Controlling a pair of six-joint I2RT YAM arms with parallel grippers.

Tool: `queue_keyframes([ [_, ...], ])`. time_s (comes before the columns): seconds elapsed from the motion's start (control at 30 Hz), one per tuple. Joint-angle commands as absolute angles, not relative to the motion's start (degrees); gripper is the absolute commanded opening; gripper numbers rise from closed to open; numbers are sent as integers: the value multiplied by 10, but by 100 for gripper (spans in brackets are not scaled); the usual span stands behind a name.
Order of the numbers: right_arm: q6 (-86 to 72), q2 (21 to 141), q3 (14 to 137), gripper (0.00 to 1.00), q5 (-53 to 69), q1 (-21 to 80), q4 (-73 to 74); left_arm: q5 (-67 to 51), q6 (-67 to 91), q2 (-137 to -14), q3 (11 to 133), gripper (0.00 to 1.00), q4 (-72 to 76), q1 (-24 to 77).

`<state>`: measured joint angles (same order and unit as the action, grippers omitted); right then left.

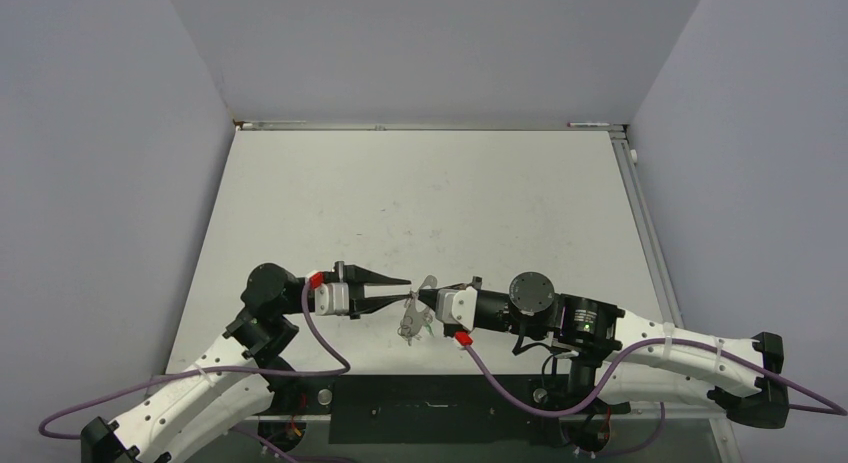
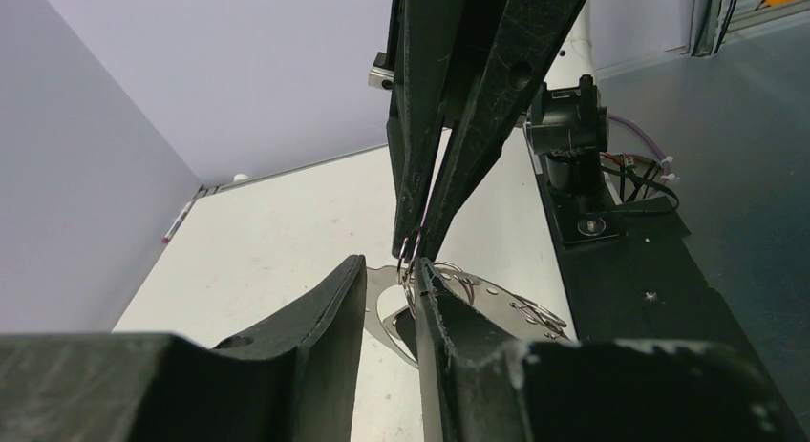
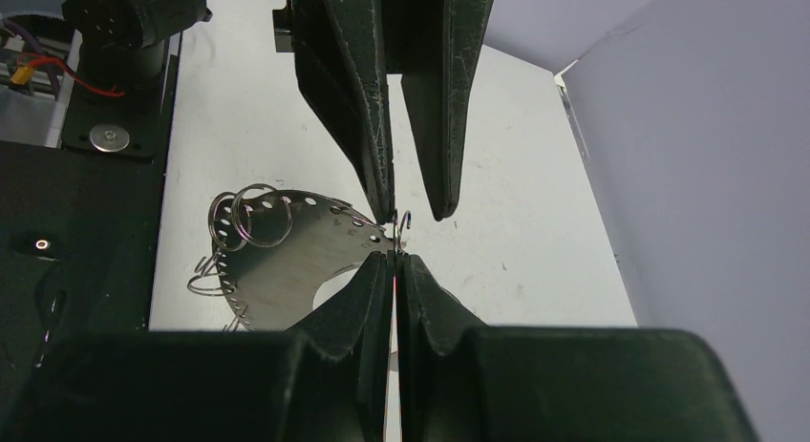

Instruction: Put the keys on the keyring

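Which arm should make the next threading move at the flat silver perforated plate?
Left, likely. The right gripper is shut on a small wire ring at the edge of the flat silver perforated plate, so it should steady it. The left gripper is empty, jaws slightly apart, tips beside the small wire ring there.

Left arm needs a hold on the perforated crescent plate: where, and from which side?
Likely the plate's plain middle band, pinched across its flat faces, edge-on from opposite the right gripper. It is thin sheet; that gripper, shut, already has the small wire ring at its near tip, and wire rings crowd the far end.
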<state>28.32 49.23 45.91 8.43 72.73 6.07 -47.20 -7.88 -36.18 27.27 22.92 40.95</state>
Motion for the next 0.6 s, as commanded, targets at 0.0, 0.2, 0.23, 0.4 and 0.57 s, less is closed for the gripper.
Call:
queue_keyframes([
  [0.0,284,477,480,5,101,726,6,-483,-84,-361,278,20,234,414],
  [0.2,283,477,480,5,113,726,5,-479,-91,-362,280,16,222,416],
  [0.23,282,477,480,5,117,726,5,-477,-91,-362,281,16,221,416],
  [0.4,281,476,479,5,125,726,5,-466,-95,-358,281,16,217,417],
  [0.57,279,476,477,5,130,726,-11,-487,-102,-365,282,16,214,418],
])
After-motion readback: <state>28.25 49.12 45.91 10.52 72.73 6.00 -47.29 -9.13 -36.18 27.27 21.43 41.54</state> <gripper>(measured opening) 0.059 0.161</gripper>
